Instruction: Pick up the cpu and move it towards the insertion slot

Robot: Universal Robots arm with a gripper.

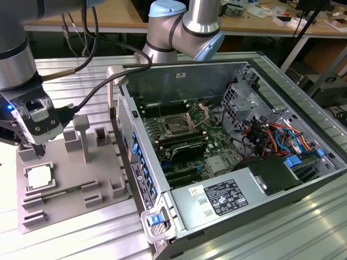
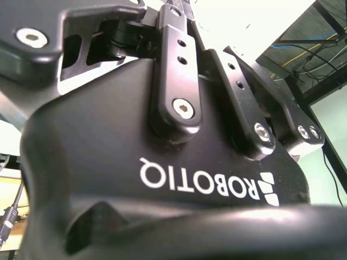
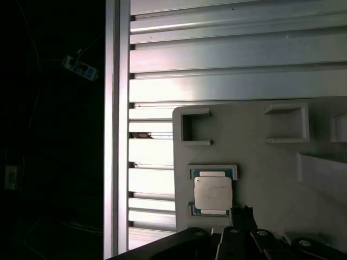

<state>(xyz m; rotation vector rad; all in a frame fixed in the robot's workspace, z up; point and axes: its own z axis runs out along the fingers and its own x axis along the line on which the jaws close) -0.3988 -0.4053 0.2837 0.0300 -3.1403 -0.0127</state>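
While my end effector (image 1: 39, 150) hangs over the grey plastic fixture (image 1: 103, 179) at the exterior view's left, the cpu (image 1: 39, 177) lies flat in its shallow seat on that fixture, silvery top up, not gripped by me. In the first wrist view my end effector (image 3: 243, 215) shows as a dark tip just beside one corner of the cpu (image 3: 213, 193), and it does not touch the plate and is pressed together. The fixture rests on the ribbed aluminium worktop (image 1: 81, 238), and a tall grey post (image 1: 81, 138) rises from it close beside my wrist. The insertion slot (image 1: 176, 127) sits well apart, toward the exterior view's right, on the green board inside the open computer case (image 1: 238, 76), its shiny metal frame tipped up. Between the cpu and the slot stands the case's near side wall (image 1: 135, 157) with its row of blue tabs. Long black memory slots (image 1: 181, 149) lie just beside the socket, a power supply (image 1: 217, 197) fills the near corner of the case, and a tangle of red and blue cables (image 1: 276, 135) sits farther right.
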